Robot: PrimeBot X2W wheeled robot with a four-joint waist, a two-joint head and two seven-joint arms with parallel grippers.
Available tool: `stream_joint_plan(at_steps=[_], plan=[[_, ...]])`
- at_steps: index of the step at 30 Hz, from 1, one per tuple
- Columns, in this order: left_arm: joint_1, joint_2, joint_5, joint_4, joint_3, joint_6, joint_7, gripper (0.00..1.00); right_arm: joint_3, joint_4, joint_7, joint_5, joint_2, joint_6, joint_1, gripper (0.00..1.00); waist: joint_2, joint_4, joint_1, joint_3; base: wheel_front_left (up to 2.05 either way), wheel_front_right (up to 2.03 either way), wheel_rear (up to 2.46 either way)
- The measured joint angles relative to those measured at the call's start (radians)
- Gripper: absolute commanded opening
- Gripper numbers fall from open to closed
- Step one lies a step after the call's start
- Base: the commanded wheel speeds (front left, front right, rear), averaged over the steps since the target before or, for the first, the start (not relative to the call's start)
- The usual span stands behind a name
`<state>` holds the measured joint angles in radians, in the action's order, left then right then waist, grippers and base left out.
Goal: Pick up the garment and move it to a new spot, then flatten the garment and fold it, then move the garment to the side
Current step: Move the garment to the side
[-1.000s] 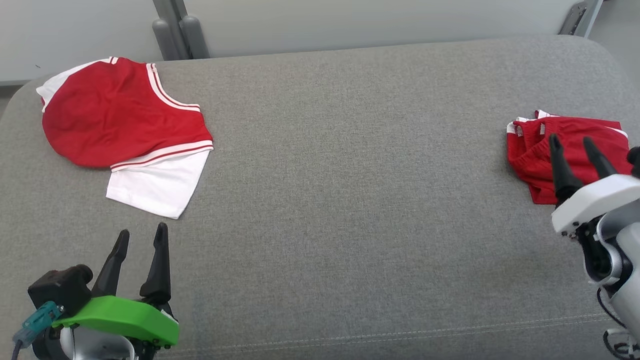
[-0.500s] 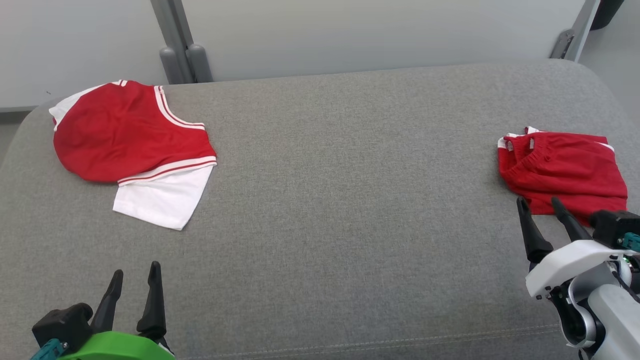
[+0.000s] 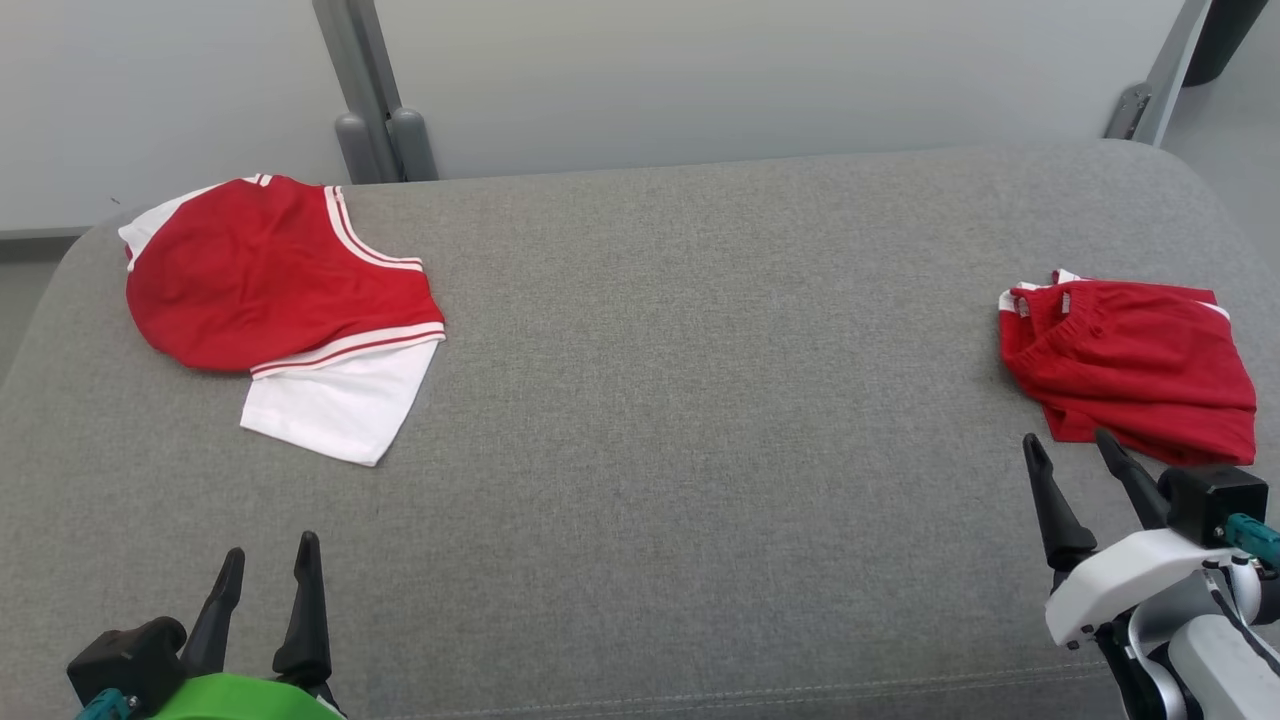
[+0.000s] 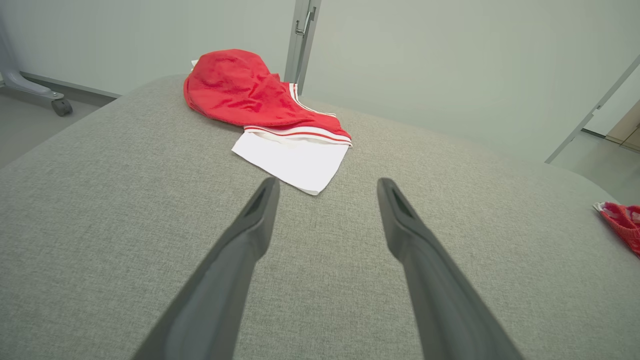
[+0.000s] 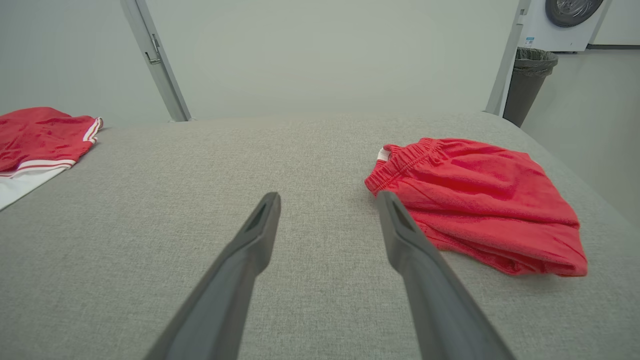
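Observation:
A crumpled red and white garment [image 3: 280,300] lies at the far left of the grey padded surface [image 3: 700,400], its white part nearest me. In the left wrist view this garment [image 4: 250,95] sits just beyond my left gripper [image 4: 327,182]. My left gripper [image 3: 270,548] hovers open and empty near the front left edge. Folded red shorts [image 3: 1130,365] rest at the right. My right gripper [image 3: 1066,440] stands open and empty just in front of them. The right wrist view puts the shorts [image 5: 475,200] to the right of my right gripper [image 5: 328,196].
A pale wall with grey metal posts [image 3: 380,130] runs behind the surface. Off the far right corner stand a dark bin [image 5: 530,75] and a washing machine [image 5: 565,20]. The wide middle of the grey surface lies between the two garments.
The camera has tilted, shifting the whole picture down. My right gripper has drawn back from over the red shorts toward the front edge. My left gripper has pulled back slightly.

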<state>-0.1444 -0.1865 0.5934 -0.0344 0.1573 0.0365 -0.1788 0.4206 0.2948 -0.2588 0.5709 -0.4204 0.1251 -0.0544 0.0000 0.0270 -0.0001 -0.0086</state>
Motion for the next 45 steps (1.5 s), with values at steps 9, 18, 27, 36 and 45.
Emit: stream_joint_plan(at_steps=[9,18,27,36,45], plan=[[0.0,0.0,-0.001,-0.022,0.0,-0.002,-0.017,1.0,0.015,-0.089,0.0,-0.083,0.002,-0.002,0.048,1.0,0.0,0.006,0.0,-0.003,0.0,0.0,0.0],[-0.001,0.001,-0.001,-0.03,-0.008,-0.01,-0.026,1.0,-0.054,-0.094,0.0,-0.045,0.018,-0.015,0.109,1.0,0.0,-0.002,0.0,0.003,0.0,0.0,0.0],[-0.002,0.0,-0.001,-0.05,-0.012,-0.019,-0.034,1.0,-0.092,-0.094,0.0,-0.048,0.017,-0.046,0.111,1.0,0.0,-0.013,0.0,0.014,0.0,0.0,0.0],[-0.002,-0.001,-0.001,-0.06,-0.018,-0.02,-0.042,1.0,-0.134,-0.099,0.0,-0.08,0.017,-0.047,0.124,1.0,0.0,-0.019,0.0,0.015,0.0,0.0,0.0],[-0.002,0.003,-0.001,-0.077,-0.02,-0.028,-0.044,1.0,-0.156,-0.131,0.0,-0.114,0.057,-0.044,0.13,1.0,0.0,-0.018,0.0,0.01,0.0,0.0,0.0]])
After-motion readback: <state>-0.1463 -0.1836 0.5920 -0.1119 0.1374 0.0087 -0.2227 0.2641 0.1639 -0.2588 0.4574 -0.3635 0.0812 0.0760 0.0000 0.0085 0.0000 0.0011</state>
